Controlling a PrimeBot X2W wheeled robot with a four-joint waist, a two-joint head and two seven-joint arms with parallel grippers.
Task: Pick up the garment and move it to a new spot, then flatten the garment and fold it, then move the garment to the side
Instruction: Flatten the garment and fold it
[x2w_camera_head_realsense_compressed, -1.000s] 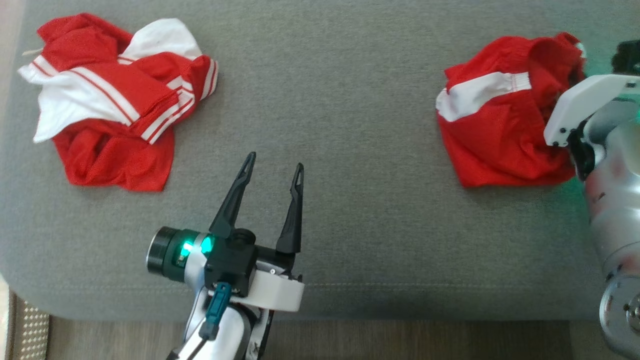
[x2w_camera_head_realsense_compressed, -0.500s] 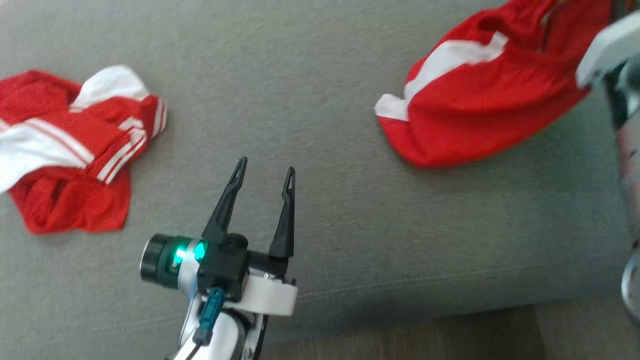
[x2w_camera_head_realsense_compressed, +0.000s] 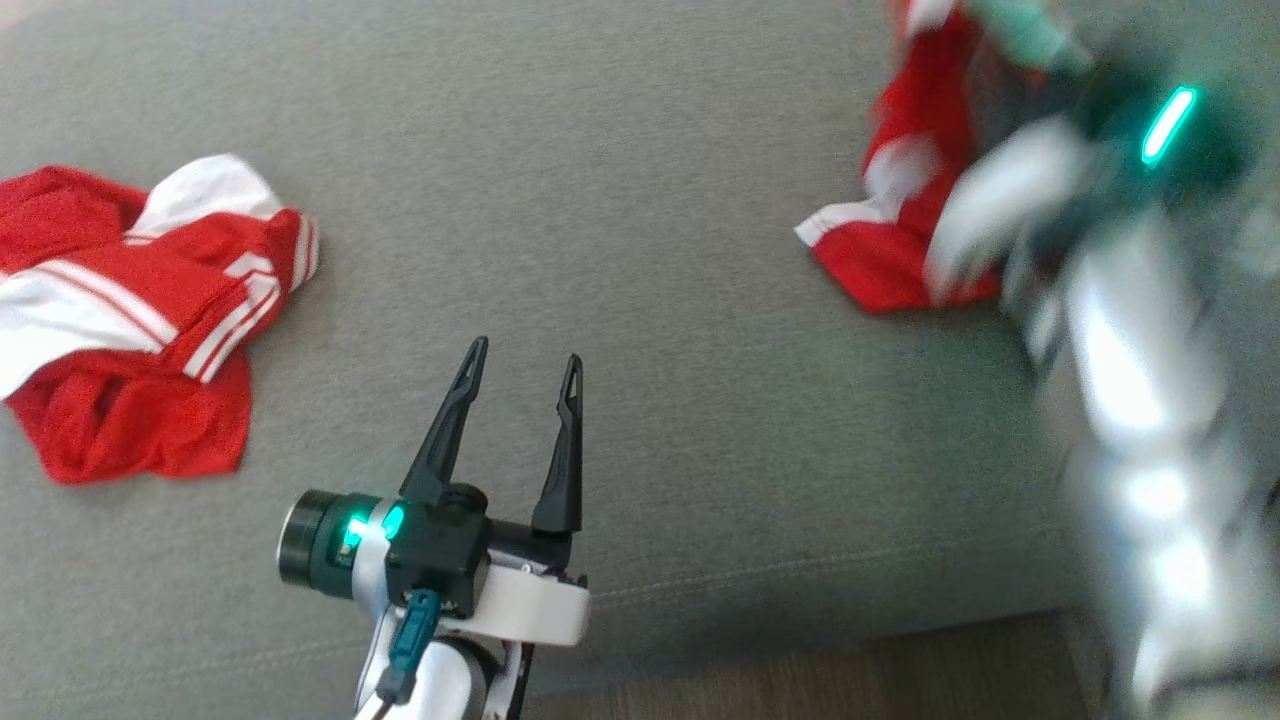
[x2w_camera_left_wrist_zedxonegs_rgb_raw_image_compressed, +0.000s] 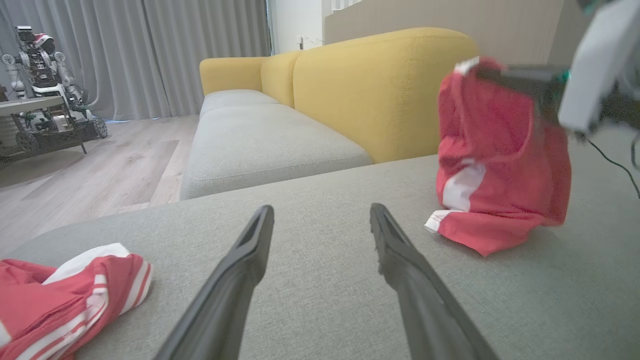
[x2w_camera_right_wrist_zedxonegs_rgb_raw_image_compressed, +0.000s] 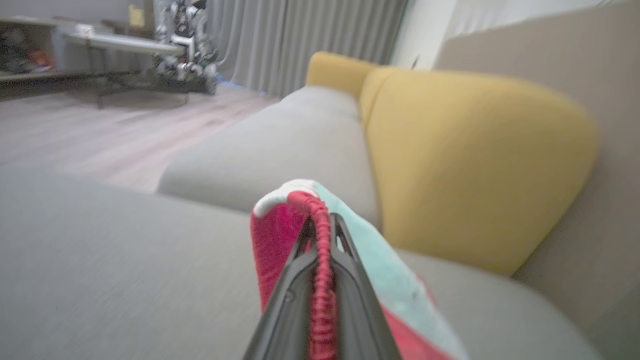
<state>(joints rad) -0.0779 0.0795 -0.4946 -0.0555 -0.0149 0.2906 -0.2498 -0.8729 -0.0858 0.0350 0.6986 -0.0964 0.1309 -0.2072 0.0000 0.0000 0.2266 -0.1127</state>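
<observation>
The red garment (x2w_camera_head_realsense_compressed: 905, 200) with white stripes hangs from my right gripper (x2w_camera_right_wrist_zedxonegs_rgb_raw_image_compressed: 322, 222), which is shut on its ribbed red edge (x2w_camera_right_wrist_zedxonegs_rgb_raw_image_compressed: 322, 280). In the left wrist view the garment (x2w_camera_left_wrist_zedxonegs_rgb_raw_image_compressed: 500, 175) dangles at the right, its lower hem resting on the grey cushion (x2w_camera_left_wrist_zedxonegs_rgb_raw_image_compressed: 310, 165), with the right gripper (x2w_camera_left_wrist_zedxonegs_rgb_raw_image_compressed: 510, 80) pinching its top. My right arm (x2w_camera_head_realsense_compressed: 1130, 330) is blurred in the head view. My left gripper (x2w_camera_head_realsense_compressed: 525, 350) hovers open over the cushion's front middle with nothing between its fingers; the left wrist view shows this gripper (x2w_camera_left_wrist_zedxonegs_rgb_raw_image_compressed: 321, 209) the same way.
A second red and white garment (x2w_camera_head_realsense_compressed: 130, 310) lies crumpled at the far left of the cushion (x2w_camera_head_realsense_compressed: 620, 200). A yellow sofa back (x2w_camera_left_wrist_zedxonegs_rgb_raw_image_compressed: 380, 85) stands behind. The cushion's front edge (x2w_camera_head_realsense_compressed: 760, 610) borders wooden floor. Another robot (x2w_camera_left_wrist_zedxonegs_rgb_raw_image_compressed: 40, 75) stands far off.
My right gripper has shut on the garment and raised it, so it now hangs from its top. The head camera has shifted. My left gripper has held its place.
</observation>
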